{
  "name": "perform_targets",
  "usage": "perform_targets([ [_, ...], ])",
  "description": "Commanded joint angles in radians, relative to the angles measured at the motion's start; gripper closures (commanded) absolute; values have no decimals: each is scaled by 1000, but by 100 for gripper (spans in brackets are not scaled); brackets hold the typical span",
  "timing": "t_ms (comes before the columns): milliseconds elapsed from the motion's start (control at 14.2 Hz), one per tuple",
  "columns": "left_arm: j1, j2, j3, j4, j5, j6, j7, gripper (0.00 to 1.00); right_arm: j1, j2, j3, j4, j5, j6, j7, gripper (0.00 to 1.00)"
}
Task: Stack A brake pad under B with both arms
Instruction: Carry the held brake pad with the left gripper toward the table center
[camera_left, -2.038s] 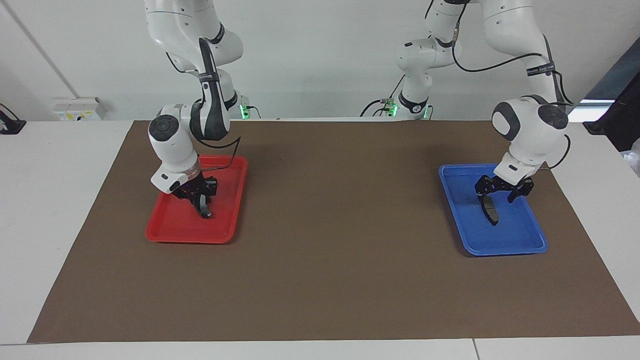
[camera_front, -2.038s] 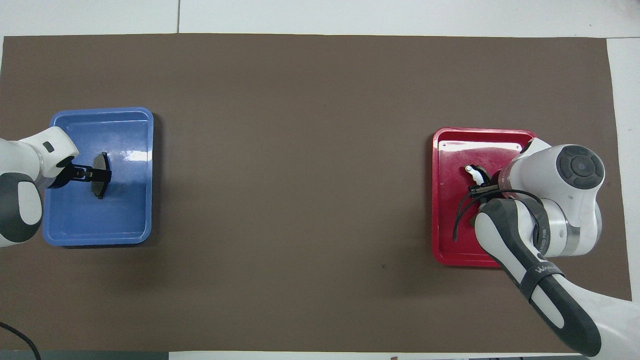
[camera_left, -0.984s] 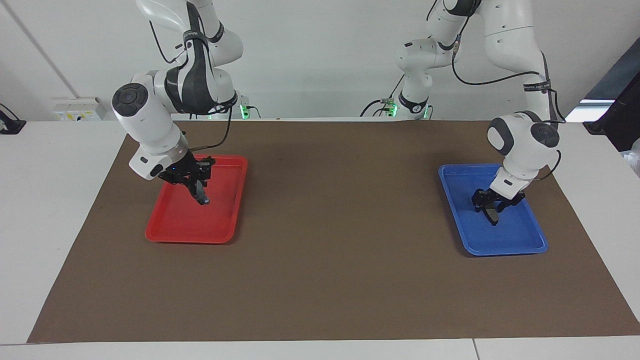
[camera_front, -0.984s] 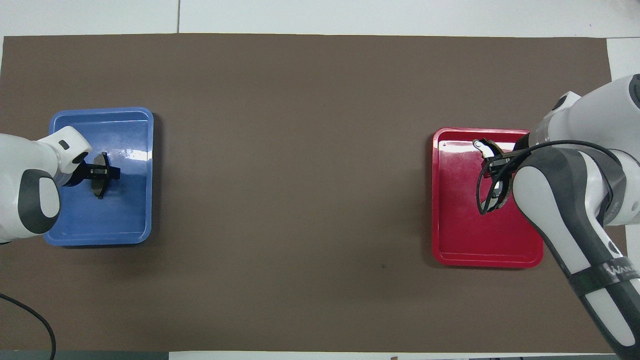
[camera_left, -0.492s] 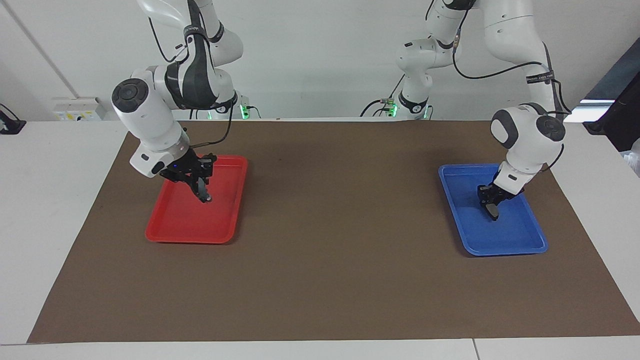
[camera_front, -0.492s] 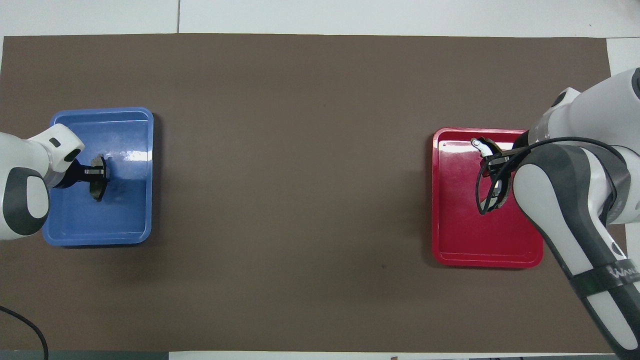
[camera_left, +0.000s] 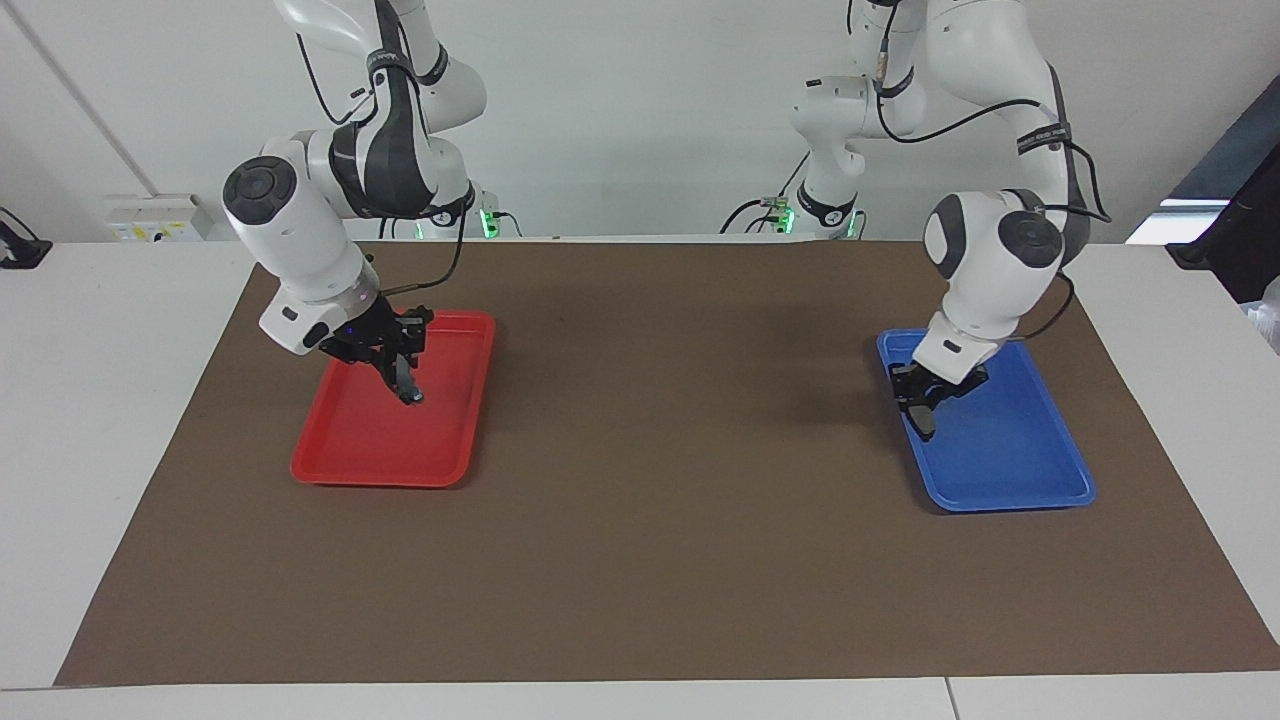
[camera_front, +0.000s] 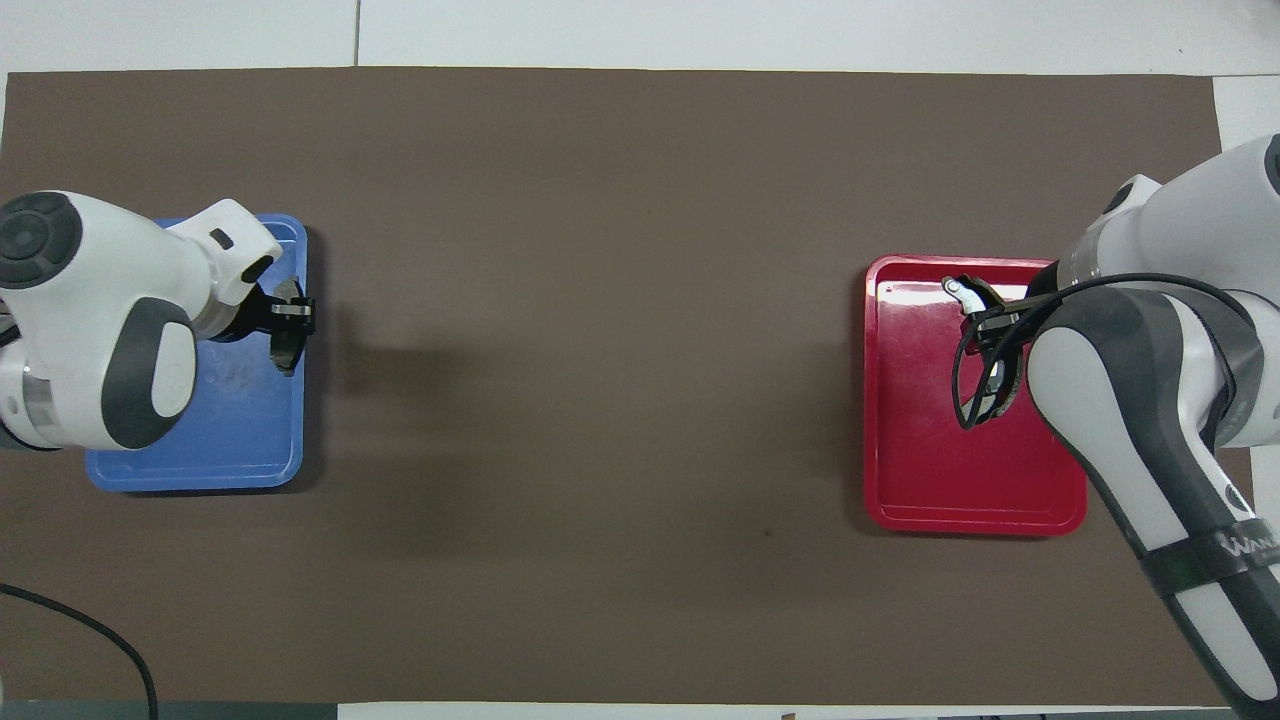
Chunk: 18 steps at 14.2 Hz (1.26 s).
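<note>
We count two arms, the left (camera_left: 990, 270) and the right (camera_left: 300, 250), each with one gripper: left gripper (camera_left: 922, 398), right gripper (camera_left: 400, 372). We count two pads: pad A (camera_left: 924, 418) and pad B (camera_left: 405, 385). There are two trays, one blue (camera_left: 1010, 460) and one red (camera_left: 380, 450), and one brown mat (camera_left: 660, 560).
</note>
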Motion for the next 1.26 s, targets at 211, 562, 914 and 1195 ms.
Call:
perform_targets([
  [211, -283, 50, 15, 13, 6, 122, -340, 99, -1, -9, 7, 19, 22, -28, -12, 98],
  [562, -439, 164, 16, 98, 6, 151, -503, 99, -1, -9, 15, 19, 22, -22, 1, 98],
  [914, -489, 208, 16, 99, 6, 168, -518, 98, -1, -8, 19, 19, 21, -16, 2, 98],
  [1195, -502, 202, 15, 54, 8, 182, -514, 58, -3, -9, 19, 18, 21, -17, 2, 98],
])
